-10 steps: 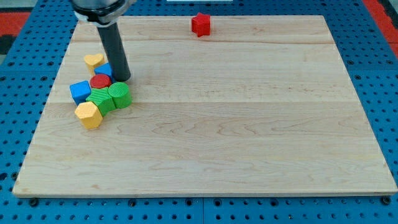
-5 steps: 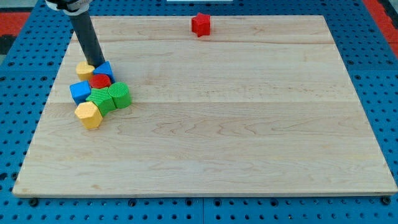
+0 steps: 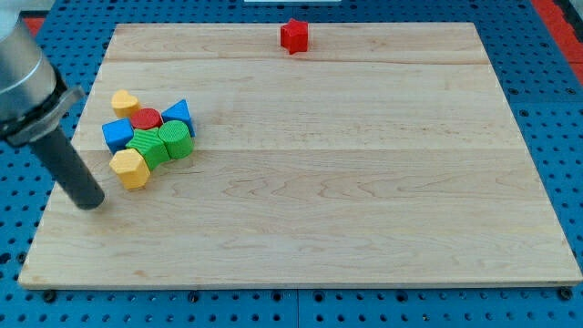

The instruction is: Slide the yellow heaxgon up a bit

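Observation:
The yellow hexagon (image 3: 130, 168) lies at the lower left of a cluster of blocks near the board's left edge. My tip (image 3: 89, 202) stands on the board to the lower left of the yellow hexagon, a short gap away, touching no block. Above the hexagon are a green star-shaped block (image 3: 146, 146) and a green cylinder (image 3: 175, 139), a blue cube (image 3: 117, 134), a red cylinder (image 3: 146, 117), a blue triangle (image 3: 178, 114) and a yellow heart (image 3: 125, 101).
A red block (image 3: 294, 35) sits alone near the board's top edge, middle. The wooden board (image 3: 364, 182) lies on a blue perforated table. The arm's grey body (image 3: 23, 77) enters from the view's upper left.
My tip has swung from the top of the cluster, round its left side, down to the lower left of the yellow hexagon. The yellow heart and blue triangle have shifted slightly.

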Available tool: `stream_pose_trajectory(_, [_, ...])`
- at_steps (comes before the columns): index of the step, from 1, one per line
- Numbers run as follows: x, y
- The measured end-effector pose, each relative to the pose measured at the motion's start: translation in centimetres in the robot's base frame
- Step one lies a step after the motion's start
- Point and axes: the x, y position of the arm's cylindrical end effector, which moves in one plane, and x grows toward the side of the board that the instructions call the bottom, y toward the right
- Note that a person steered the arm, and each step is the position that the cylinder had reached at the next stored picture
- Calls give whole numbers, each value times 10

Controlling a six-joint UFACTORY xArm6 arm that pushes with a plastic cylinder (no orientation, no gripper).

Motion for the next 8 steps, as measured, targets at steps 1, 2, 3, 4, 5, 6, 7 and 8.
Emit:
stream_pose_trajectory(1, [-10, 30])
stream_pose_trajectory(2, [0, 23])
stream_pose_trajectory(3, [22, 48])
stream_pose_trajectory(4, [-1, 53])
stream_pose_trajectory(5, [-27, 34])
stream_pose_trajectory(6, [-29, 34])
stream_pose_trajectory(7, [-15, 55])
stream_pose_trajectory(8, [-30, 103])
